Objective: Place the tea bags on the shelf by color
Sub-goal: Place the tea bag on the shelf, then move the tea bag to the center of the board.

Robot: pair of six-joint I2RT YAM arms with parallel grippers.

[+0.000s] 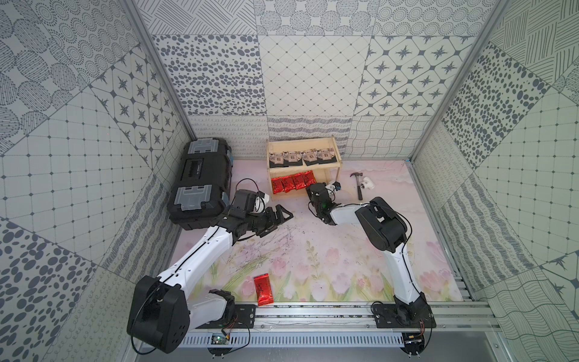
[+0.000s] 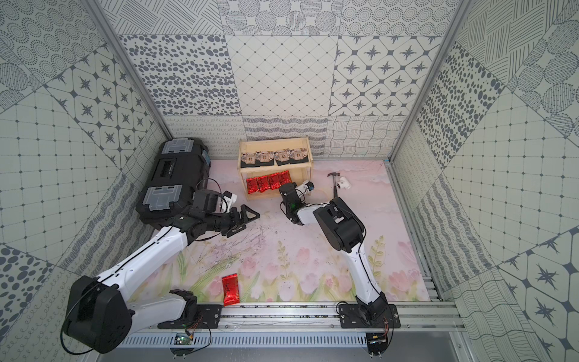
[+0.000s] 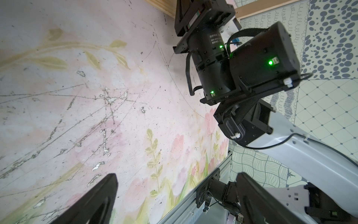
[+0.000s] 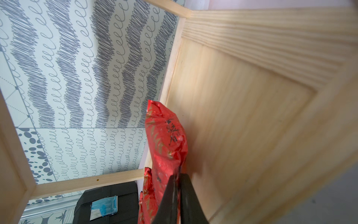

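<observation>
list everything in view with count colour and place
shelf: one, pale wood, back of mat
black tea bags: four, black and beige, upper tier
red tea bags: four, shiny red, lower tier
loose red tea bag: one, red, mat front
toolbox: one, black and grey, beside shelf
hammer: one, dark, shelf's other side
pipe fitting: one, white, by hammer
mat: one, pink floral, tabletop
left fingers: black, open, above mat
right fingers: black, closed on end red tea bag

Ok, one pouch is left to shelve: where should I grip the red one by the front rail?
Probably pinch the last red pouch across its narrow width, mid-length, straight down from above with the open left claw: it lies flat on the mat, long edges free.
</observation>
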